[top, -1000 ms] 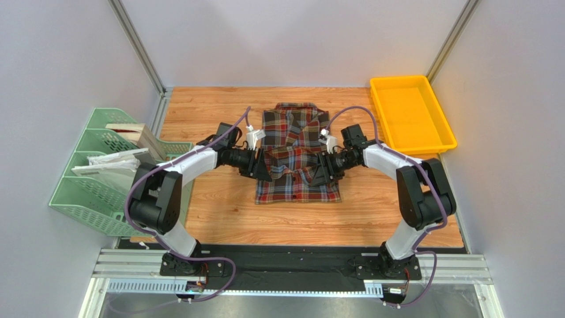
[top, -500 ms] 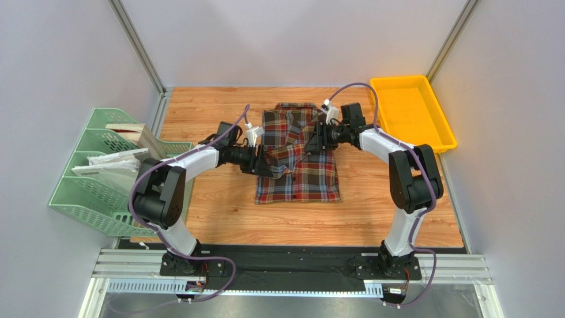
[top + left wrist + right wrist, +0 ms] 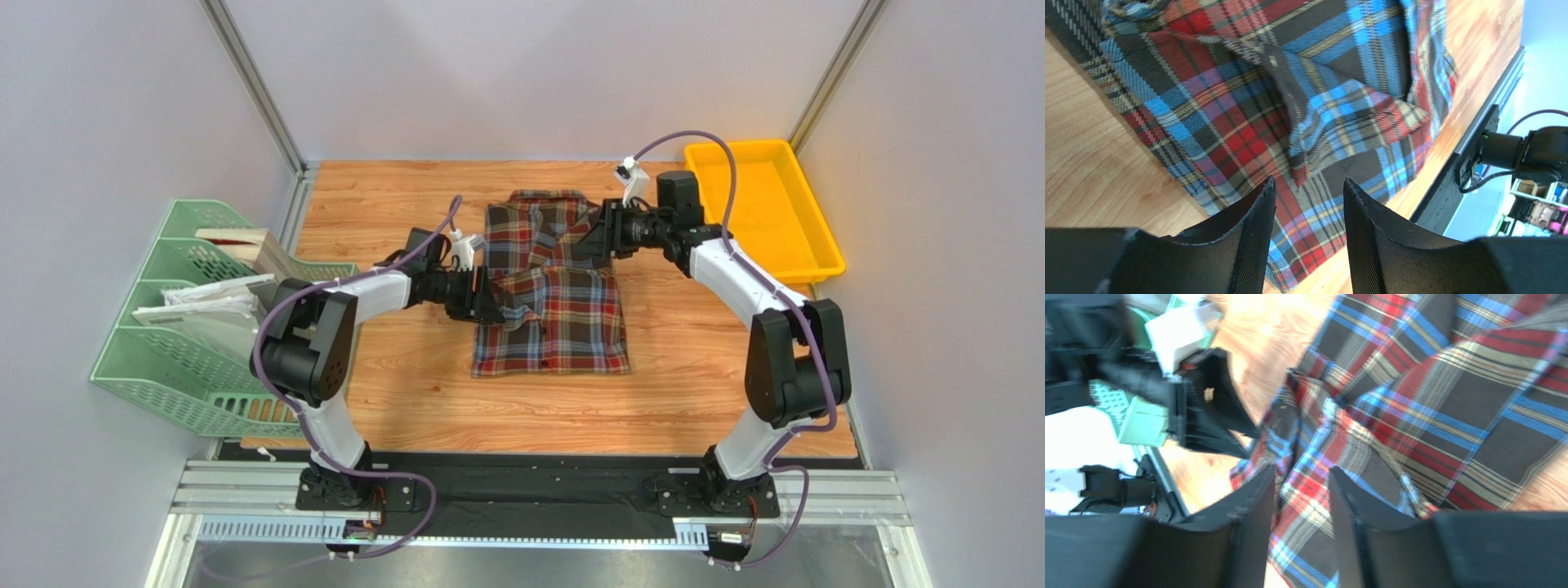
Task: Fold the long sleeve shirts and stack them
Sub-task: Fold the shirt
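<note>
Shirt [image 3: 558,321] is laid flat mid-table [image 3: 405,392], collar away from the arms, sleeves turned in over the body, so a narrow panel is left for folding (a judgement). Left gripper [image 3: 1309,181] is held low over a loose sleeve corner and right gripper [image 3: 591,239] near the far right shoulder, both slightly parted with nothing grasped. No label or writing can be read.

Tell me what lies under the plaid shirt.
The plaid shirt lies on the wooden tabletop, bare wood showing round its edges. The cloth covers everything directly beneath, so nothing else can be confirmed there.
</note>
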